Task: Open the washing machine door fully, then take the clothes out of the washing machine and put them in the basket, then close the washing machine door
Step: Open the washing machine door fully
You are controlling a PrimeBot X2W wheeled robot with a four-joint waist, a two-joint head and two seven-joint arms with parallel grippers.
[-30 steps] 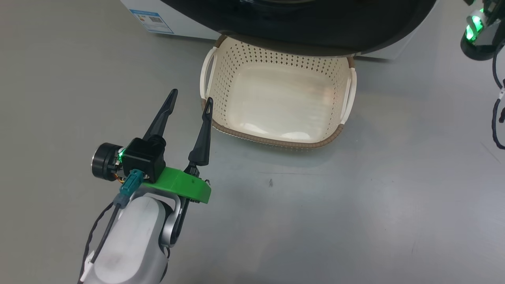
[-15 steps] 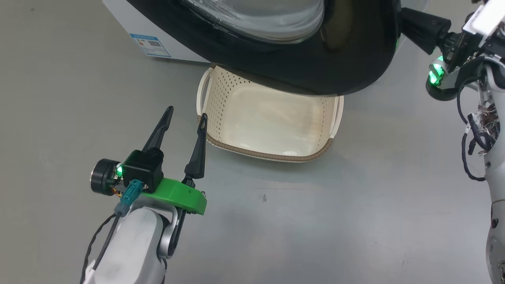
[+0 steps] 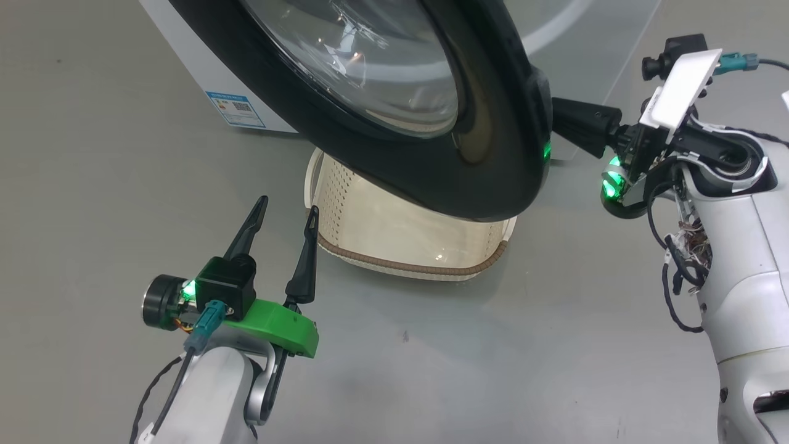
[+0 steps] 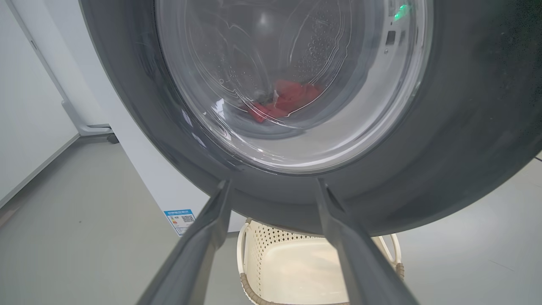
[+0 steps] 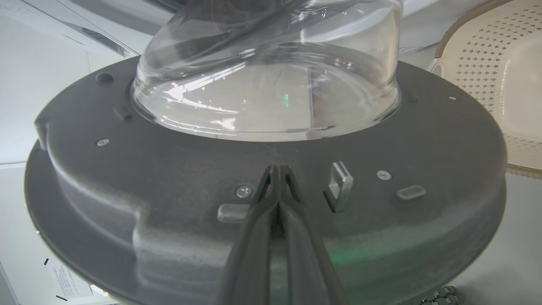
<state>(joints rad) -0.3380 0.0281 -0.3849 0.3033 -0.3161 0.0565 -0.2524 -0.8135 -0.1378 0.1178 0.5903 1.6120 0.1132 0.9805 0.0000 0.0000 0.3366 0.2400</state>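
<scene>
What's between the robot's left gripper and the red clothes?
The washing machine door; the left wrist view shows the clothes through its glass, past the left gripper.

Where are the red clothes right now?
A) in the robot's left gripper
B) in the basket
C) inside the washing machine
C: the left wrist view shows the red clothes through the glass of the washing machine door, lying in the drum; the basket has a bare visible floor.
</scene>
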